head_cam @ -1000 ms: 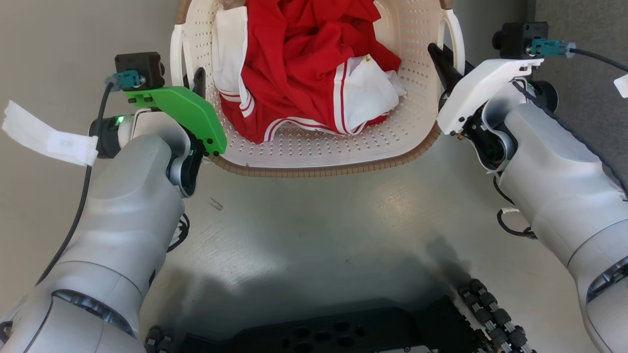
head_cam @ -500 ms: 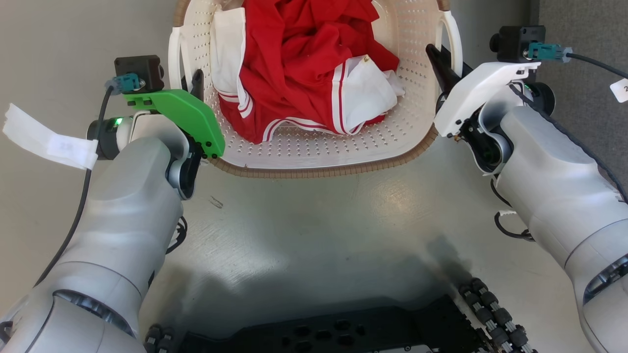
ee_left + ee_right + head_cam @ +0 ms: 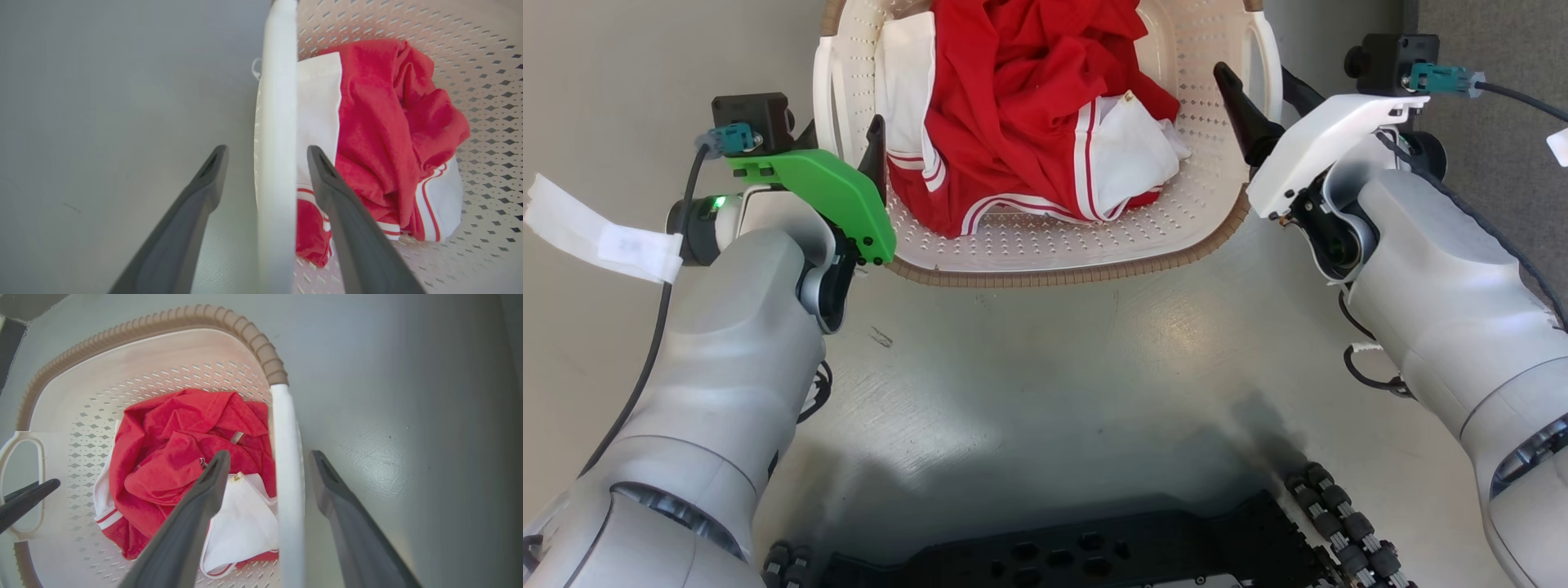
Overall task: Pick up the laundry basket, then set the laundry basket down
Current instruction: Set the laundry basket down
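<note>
The left gripper (image 3: pixel 265 152) stands open and empty, fingers straddling the left white loop handle (image 3: pixel 278 122). Between the arms the cream-white perforated plastic laundry basket with brown woven-look rim (image 3: pixel 1045 245) sits on the grey floor (image 3: pixel 1045 384), mouth up, red-and-white clothes (image 3: pixel 1029 106) inside. Its long axis seems to run handle to handle, though the far end is cropped. The right gripper (image 3: pixel 270 455), open and empty, straddles the right white loop handle (image 3: pixel 286 465). Keep both open and draw them away from the handles.

The head view's top edge cuts off the far end of the laundry basket (image 3: pixel 1045 245), and the red and white clothes (image 3: pixel 1013 98) hide much of its floor. In the left wrist view the white handle (image 3: pixel 278 122) is blurred, and the bottom edge cuts off the 2 fingers of the left pincer (image 3: pixel 266 150).
</note>
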